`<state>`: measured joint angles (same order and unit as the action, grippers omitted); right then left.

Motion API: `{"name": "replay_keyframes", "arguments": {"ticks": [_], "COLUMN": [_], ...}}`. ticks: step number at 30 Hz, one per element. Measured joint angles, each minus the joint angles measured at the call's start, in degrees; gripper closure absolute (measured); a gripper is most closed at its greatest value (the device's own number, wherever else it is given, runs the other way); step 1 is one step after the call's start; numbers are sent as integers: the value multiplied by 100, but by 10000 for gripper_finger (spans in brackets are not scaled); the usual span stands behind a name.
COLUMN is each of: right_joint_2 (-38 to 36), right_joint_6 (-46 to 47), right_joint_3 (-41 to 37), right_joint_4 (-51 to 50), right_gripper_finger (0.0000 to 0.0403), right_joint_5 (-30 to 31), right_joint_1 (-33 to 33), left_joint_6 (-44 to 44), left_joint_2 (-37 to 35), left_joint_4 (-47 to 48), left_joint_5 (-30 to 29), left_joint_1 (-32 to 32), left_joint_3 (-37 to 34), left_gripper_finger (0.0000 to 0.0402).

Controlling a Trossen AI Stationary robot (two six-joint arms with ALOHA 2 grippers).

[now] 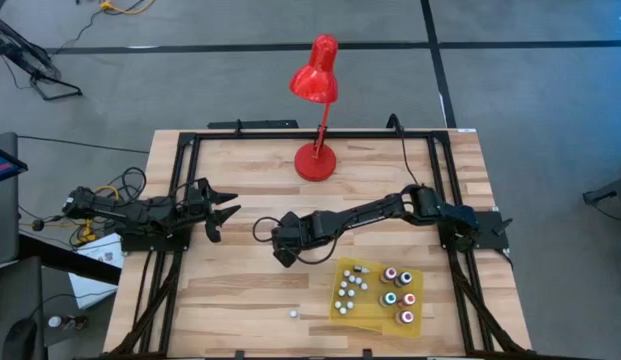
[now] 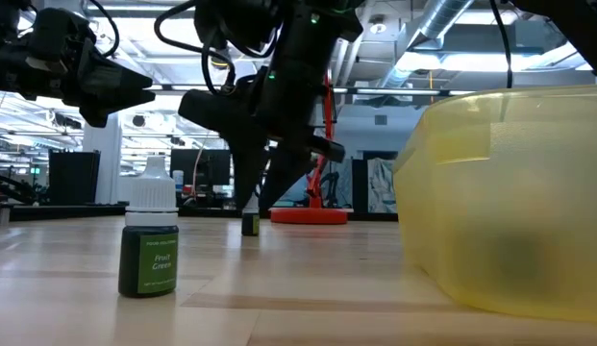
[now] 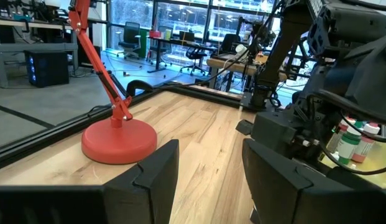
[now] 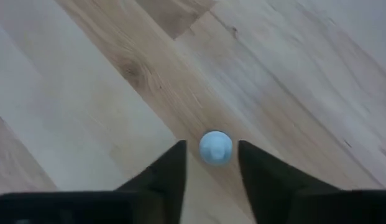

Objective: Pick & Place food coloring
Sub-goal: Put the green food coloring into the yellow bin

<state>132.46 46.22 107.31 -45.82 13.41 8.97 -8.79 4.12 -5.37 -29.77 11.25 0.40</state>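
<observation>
A tiny food coloring bottle (image 2: 250, 226) stands upright on the wooden table near its middle. Its pale round cap (image 4: 215, 148) shows from above in the right wrist view. My right gripper (image 4: 211, 163) points steeply down over it, open. One finger stands on each side of the cap, with narrow gaps showing. In the high view the gripper (image 1: 283, 255) hides the bottle. A green food coloring bottle (image 2: 149, 252) stands alone near the table's front edge (image 1: 293, 313). My left gripper (image 1: 225, 212) waits open above the table's left side.
A yellow tray (image 1: 362, 305) at the front right holds several food coloring bottles (image 1: 398, 288) and small white pieces (image 1: 350, 290). A red desk lamp stands on its round base (image 1: 316, 160) at the far middle. Black rails frame the table's edges.
</observation>
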Motion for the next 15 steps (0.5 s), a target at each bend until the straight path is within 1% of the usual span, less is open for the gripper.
{"name": "replay_keyframes", "arguments": {"ticks": [4, 7, 8, 15], "right_joint_2": [0, -2, -2, -2], "right_joint_6": [-8, -18, -22, -28], "right_joint_3": [0, 2, 0, 0], "right_joint_4": [-47, -44, -54, -38], "right_gripper_finger": [340, 389, 396, 402], "right_joint_5": [0, 0, -2, 2], "right_joint_1": [-4, -7, -7, -7], "left_joint_6": [1, 1, 1, 1], "left_joint_2": [0, 0, 0, 0], "left_joint_4": [0, 0, 0, 0], "left_joint_5": [1, 0, 1, 1], "left_joint_1": [-2, -1, -1, 0], "left_joint_3": [-2, 0, 0, 0], "left_gripper_finger": [233, 233, 233, 233]}}
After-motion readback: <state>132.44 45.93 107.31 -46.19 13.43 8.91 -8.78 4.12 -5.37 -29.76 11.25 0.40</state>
